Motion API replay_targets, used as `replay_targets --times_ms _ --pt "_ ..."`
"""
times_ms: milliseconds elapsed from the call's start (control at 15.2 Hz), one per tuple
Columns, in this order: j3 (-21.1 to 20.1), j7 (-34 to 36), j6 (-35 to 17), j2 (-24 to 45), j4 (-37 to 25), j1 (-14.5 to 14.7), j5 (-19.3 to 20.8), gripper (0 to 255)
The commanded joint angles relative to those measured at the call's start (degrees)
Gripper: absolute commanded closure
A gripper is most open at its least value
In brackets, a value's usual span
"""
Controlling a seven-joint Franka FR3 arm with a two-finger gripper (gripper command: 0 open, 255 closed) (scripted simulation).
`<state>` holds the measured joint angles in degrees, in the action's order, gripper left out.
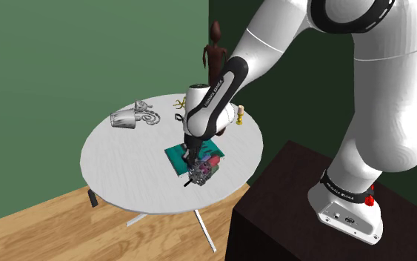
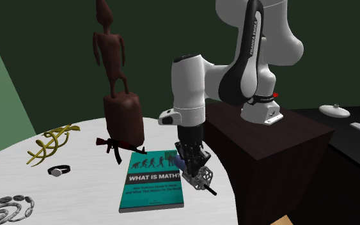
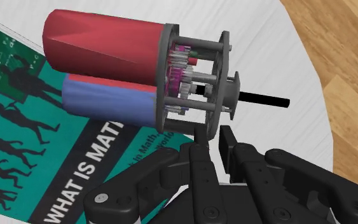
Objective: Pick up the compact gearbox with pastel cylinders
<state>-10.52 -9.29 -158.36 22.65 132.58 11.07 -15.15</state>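
The gearbox [image 3: 158, 76] has a red and a blue cylinder side by side, a grey frame with pink gears and a black shaft. It lies over the corner of a teal book [image 3: 31, 146] titled "What is Math?". My gripper [image 3: 212, 143] is still a little open, at the edge of the frame's end plate. In the shoulder view the gearbox [image 1: 201, 173] sits at the book's [image 1: 175, 154] near edge, under the gripper [image 1: 195, 164]. In the second exterior view the gripper [image 2: 193, 163] points down onto the gearbox [image 2: 196, 174] beside the book [image 2: 149, 185]. Whether it is off the surface I cannot tell.
The round white table [image 1: 125, 163] also carries a tall brown statue [image 2: 116, 77], a small toy rifle [image 2: 114, 146], a gold ornament [image 2: 50, 144], a black ring [image 2: 59, 170] and grey pieces [image 1: 129, 116]. The dark stand [image 1: 303, 215] is close to the table edge.
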Motion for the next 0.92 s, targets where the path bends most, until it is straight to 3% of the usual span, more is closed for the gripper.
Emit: replay_targets --times_ms 0,858 --pt "0.0 0.3 1.2 -1.6 0.3 0.0 0.1 255" --pt "0.3 2.0 8.8 -9.7 0.7 0.0 0.7 255"
